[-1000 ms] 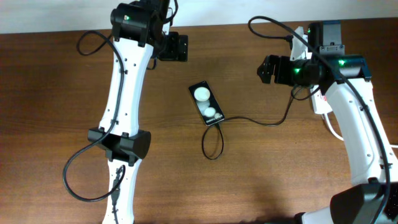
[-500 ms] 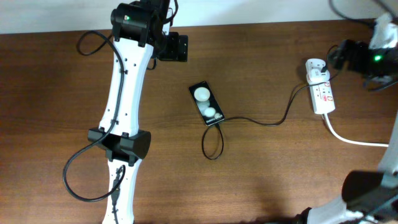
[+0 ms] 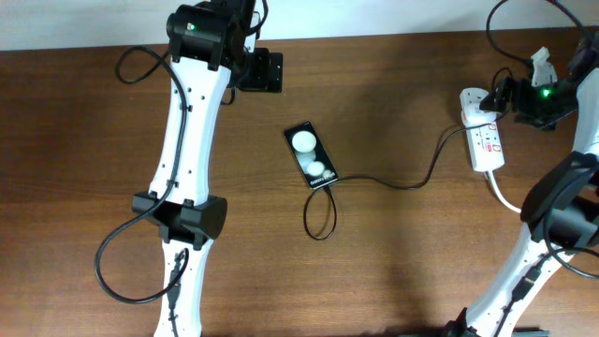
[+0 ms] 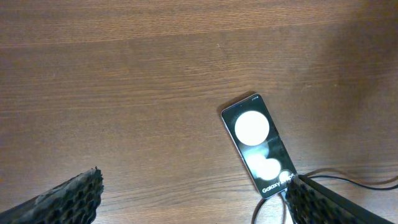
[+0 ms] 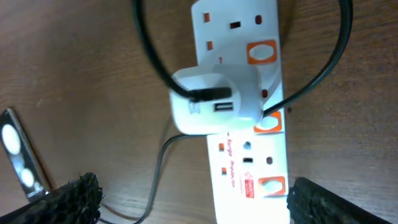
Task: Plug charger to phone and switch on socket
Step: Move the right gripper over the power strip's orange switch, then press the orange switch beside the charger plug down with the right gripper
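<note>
The black phone (image 3: 310, 155) lies screen up at the table's middle, showing two white spots; it also shows in the left wrist view (image 4: 258, 144) and at the edge of the right wrist view (image 5: 18, 158). The thin black charger cable (image 3: 393, 183) meets the phone's near end, loops, and runs right to the white adapter (image 3: 474, 97) (image 5: 214, 99) seated in the white power strip (image 3: 488, 146) (image 5: 239, 25). My right gripper (image 3: 503, 94) (image 5: 202, 205) is open, moving over the strip. My left gripper (image 3: 268, 71) (image 4: 193, 205) is open and empty, high behind the phone.
The strip's thick white cord (image 3: 513, 202) runs off toward the right edge. Orange-red switches (image 5: 261, 51) sit along the strip. The cable's loop (image 3: 320, 217) lies in front of the phone. The left arm's base (image 3: 182, 220) stands at front left.
My right arm swung from the centre-right to the far right, uncovering the power strip, and is still moving, with its gripper now by the adapter. Phone, cable and left arm have not moved.
</note>
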Robot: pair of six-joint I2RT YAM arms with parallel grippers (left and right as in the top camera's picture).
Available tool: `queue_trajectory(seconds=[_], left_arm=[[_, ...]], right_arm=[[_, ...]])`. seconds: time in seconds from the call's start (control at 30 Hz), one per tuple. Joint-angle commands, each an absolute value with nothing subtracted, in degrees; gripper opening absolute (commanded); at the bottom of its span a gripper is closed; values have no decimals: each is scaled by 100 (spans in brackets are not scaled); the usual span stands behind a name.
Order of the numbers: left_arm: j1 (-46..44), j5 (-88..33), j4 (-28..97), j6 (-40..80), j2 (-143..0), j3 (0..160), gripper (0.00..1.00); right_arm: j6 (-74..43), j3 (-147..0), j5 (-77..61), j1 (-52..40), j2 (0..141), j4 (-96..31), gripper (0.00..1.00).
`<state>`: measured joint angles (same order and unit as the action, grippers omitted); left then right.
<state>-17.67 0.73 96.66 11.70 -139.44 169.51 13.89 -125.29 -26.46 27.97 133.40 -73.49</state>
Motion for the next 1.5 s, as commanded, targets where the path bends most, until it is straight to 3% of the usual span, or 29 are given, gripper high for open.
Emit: queue_trajectory(seconds=[0.0,1.47], left_arm=[[-1747,148,9673,1100,-13913,17063,99],[-1747,148,9673,1100,-13913,17063,99]], right_arm=[[1389,-12617,-2620,2757,13721,-7264,99],[1413,-12374,-2622,2095,14114,-6831,99]])
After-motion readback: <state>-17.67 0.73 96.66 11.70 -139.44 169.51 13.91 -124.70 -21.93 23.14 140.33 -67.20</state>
